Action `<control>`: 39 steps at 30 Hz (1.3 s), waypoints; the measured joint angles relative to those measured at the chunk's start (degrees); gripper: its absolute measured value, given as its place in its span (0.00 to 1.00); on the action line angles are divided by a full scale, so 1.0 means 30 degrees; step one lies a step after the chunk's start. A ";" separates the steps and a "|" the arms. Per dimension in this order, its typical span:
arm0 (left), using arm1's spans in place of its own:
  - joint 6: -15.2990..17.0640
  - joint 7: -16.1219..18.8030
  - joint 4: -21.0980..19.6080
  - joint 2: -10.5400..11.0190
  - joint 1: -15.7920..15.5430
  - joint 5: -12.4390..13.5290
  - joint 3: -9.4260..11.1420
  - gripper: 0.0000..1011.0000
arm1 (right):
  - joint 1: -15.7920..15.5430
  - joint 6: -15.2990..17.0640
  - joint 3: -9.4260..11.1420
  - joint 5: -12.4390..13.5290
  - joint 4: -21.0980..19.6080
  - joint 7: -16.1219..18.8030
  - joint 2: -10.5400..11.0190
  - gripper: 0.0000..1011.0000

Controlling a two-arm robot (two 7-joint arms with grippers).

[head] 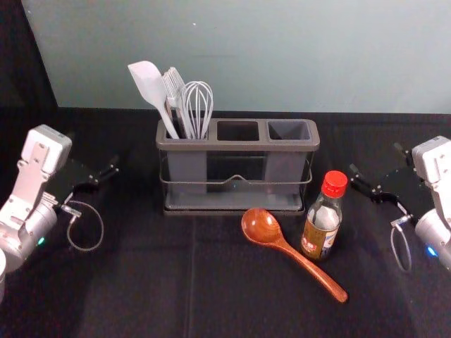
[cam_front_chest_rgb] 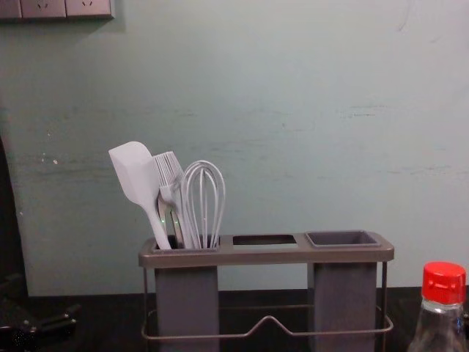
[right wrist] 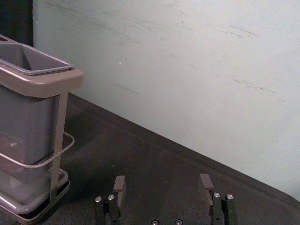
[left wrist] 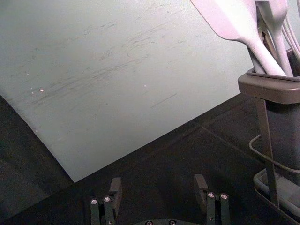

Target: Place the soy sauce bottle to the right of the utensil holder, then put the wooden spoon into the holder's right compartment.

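Note:
The grey utensil holder (head: 238,146) stands upright, white utensils (head: 184,105) in its left compartment; its middle and right compartments hold nothing. In front of its right end, the red-capped soy sauce bottle (head: 323,218) stands upright. The wooden spoon (head: 289,250) lies diagonally, bowl near the holder, handle passing just left of the bottle. My left gripper (head: 94,151) is open, left of the holder; the left wrist view shows the gripper (left wrist: 158,182) with nothing between its fingers. My right gripper (head: 375,159), right of holder and bottle, is also open; the right wrist view shows the gripper (right wrist: 162,181) empty.
A pale wall (cam_front_chest_rgb: 293,110) rises behind the black-covered table (head: 141,282). Wall sockets (cam_front_chest_rgb: 66,7) are at the upper left of the chest view. Bare table surface lies between the holder and my right gripper, and in front of the spoon.

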 joint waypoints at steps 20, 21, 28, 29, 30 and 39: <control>-0.0001 0.0000 0.0001 0.0000 0.0000 0.0001 0.0002 0.99 | -0.0001 0.0000 -0.0001 0.0001 0.0000 0.0000 0.0000 0.99; -0.0001 0.0000 0.0001 0.0000 0.0000 0.0001 0.0001 0.99 | 0.0000 0.0000 -0.0001 0.0000 0.0000 0.0000 0.0000 0.99; -0.0001 0.0000 0.0001 0.0000 0.0001 0.0001 0.0001 0.99 | 0.0000 0.0000 -0.0001 0.0001 0.0000 0.0000 0.0000 0.99; 0.0000 0.0000 0.0001 0.0000 -0.0001 0.0001 0.0001 0.99 | 0.0000 -0.0001 0.0000 0.0000 0.0000 0.0000 0.0000 0.99; 0.0000 0.0000 0.0000 0.0000 0.0000 0.0001 0.0000 0.99 | 0.0000 -0.0001 -0.0001 0.0000 0.0000 0.0000 0.0000 0.99; 0.0000 0.0000 0.0001 0.0001 0.0000 0.0001 0.0000 0.99 | -0.0380 -0.0148 0.0369 0.0110 -0.0207 0.0030 0.0108 0.99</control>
